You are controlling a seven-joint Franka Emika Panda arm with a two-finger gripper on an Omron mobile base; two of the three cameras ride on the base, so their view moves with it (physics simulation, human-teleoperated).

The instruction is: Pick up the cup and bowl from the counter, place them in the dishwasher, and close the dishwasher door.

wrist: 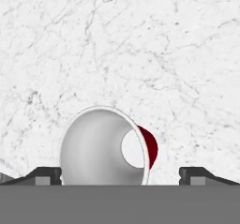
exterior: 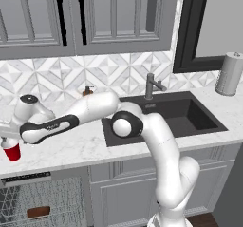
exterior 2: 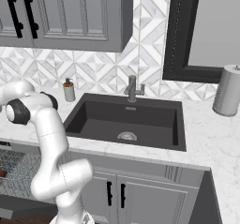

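Red cup [wrist: 105, 145], just one, upright on marble counter [wrist: 140, 54], seemingly between wide-apart tool [wrist: 120, 175] tips

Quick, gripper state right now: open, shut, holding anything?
Gripper: open, jaws wide on either side of the cup, not closed on it.

Surface finishes, counter area
Counter [wrist: 140, 54]: smooth white marble, grey veins. Cup [wrist: 101, 148]: red plastic, matt white inside. Sink [exterior 2: 126, 122]: matt black. Faucet [exterior 2: 132, 89]: brushed metal.
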